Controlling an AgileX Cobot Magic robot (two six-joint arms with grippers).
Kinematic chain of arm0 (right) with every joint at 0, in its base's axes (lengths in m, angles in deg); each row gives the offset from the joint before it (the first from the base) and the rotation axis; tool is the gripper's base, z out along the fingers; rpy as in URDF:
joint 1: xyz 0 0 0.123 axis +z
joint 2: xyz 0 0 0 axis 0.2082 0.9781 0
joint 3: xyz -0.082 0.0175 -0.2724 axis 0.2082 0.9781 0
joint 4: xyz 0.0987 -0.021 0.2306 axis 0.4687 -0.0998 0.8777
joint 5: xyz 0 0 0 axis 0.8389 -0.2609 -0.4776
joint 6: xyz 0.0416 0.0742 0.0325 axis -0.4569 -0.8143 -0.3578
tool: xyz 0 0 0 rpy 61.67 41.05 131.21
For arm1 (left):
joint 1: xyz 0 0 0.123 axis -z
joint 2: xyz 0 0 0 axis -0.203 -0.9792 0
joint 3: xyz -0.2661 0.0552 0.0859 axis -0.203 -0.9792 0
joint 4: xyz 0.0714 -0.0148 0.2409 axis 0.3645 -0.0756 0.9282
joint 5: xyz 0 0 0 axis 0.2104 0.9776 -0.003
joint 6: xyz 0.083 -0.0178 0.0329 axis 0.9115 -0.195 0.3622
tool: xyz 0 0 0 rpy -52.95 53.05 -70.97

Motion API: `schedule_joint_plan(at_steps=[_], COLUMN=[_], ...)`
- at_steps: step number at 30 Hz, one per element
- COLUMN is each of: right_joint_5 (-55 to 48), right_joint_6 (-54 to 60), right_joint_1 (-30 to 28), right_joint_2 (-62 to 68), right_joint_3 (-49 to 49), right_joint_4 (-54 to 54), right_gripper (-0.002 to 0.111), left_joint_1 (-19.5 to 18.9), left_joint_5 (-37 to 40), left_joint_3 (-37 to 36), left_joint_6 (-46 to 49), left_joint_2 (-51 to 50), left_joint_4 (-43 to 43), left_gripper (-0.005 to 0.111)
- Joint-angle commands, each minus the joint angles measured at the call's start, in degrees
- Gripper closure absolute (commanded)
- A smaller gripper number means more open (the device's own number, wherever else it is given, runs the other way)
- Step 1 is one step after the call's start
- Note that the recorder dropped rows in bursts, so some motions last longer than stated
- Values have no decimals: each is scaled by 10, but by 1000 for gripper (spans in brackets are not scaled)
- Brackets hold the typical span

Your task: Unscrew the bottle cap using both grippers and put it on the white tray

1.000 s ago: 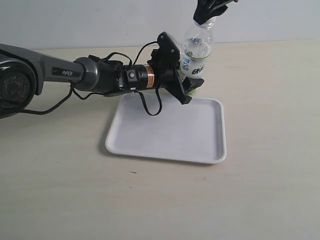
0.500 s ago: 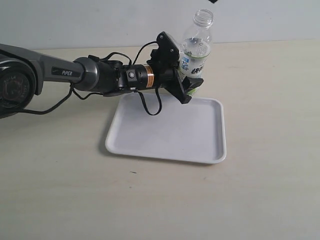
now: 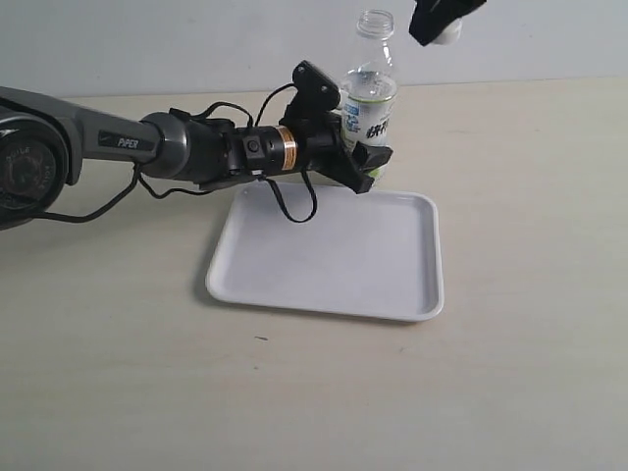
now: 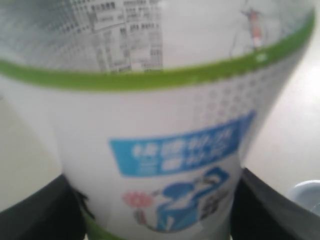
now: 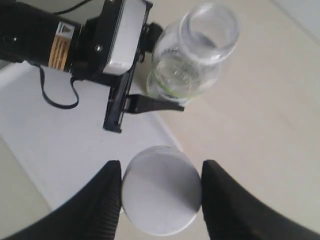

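White plastic sits between my right gripper's (image 5: 162, 201) two black fingers (image 5: 102, 205): the bottle cap (image 5: 161, 192), pinched on both sides, its flat round face turned to the wrist camera. The exterior view gives me much less of that grip, only the right gripper (image 3: 442, 20) cut off at the top edge of the picture with a sliver of the bottle cap (image 3: 449, 37) under it, up in the air and just to the right of the bottle's open neck, apart from it

My left gripper (image 3: 345, 130) is clamped around the bottle (image 3: 371, 78) at the label, coming in from the side. On its own wrist camera the bottle (image 4: 170, 125) fills nearly everything, blurred, green bands and a blue panel on white, and I get just the dark fingers (image 4: 272, 210) pressing each flank. From there I cannot see the neck at all; the right wrist camera looks straight down into the bottle (image 5: 200, 45) and shows the mouth uncovered

The bottle stands upright just beyond the far rim of the white tray (image 3: 334, 265). Whether its base touches the table (image 3: 530, 196) I cannot tell. The right wrist camera shows a corner of the white tray (image 5: 55, 135) lying beneath the held cap
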Motion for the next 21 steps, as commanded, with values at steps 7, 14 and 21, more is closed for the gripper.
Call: schedule_joint_plan(at_steps=[7,14,21], right_joint_5=[76,143,196], right_joint_6=[-22,-18,-19], right_joint_1=[-1,10,71], right_joint_2=[-4,19,77], right_joint_3=[172,235,235], right_joint_4=[23,60,56], right_gripper=[108,108,108], left_joint_1=[-31,-30,-30], left_joint_5=[-53,-64,-62], left_joint_3=[-2,-2,-2], left_joint_6=[-35,-35,-35], left_joint_2=[6,3,2], left_joint_4=[-6,-6,-6], left_gripper=[107,107,107])
